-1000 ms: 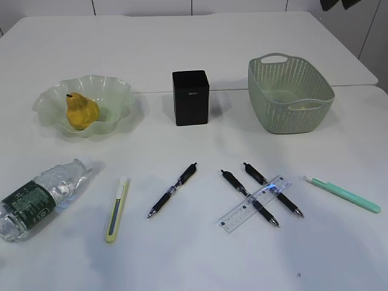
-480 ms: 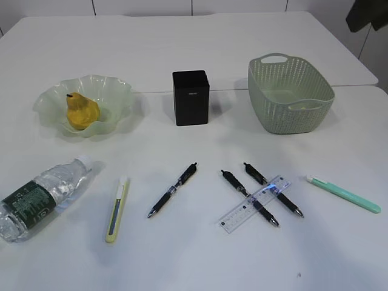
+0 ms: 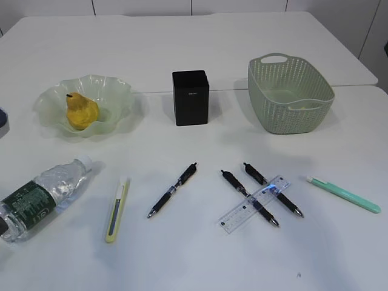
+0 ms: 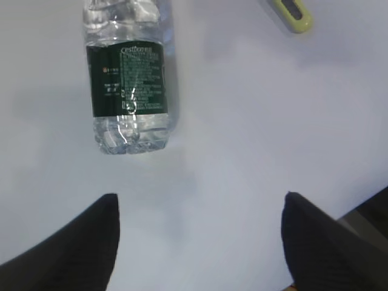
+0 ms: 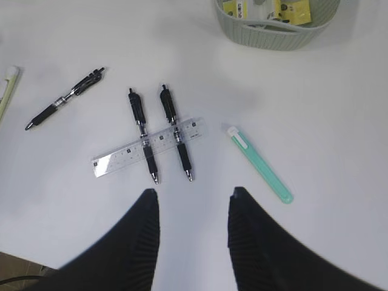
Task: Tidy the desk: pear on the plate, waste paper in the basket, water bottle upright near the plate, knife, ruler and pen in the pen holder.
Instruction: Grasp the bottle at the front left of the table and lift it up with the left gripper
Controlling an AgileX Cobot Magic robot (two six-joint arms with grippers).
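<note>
Bottle (image 4: 129,76) lying flat at the near left corner, well short of the plate (image 3: 45,109), left claw (image 4: 200,236) hanging wide and empty just behind its base — best straddled mid-label, squeezed square, tipped upright slowly; right claw (image 5: 194,224) half open, moving.

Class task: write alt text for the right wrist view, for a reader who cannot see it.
An open, empty pincer hangs above a white table, over a clear ruler lying across two black pens. A mint utility knife lies to the right, a third pen to the left, and a green basket at the top.
</note>
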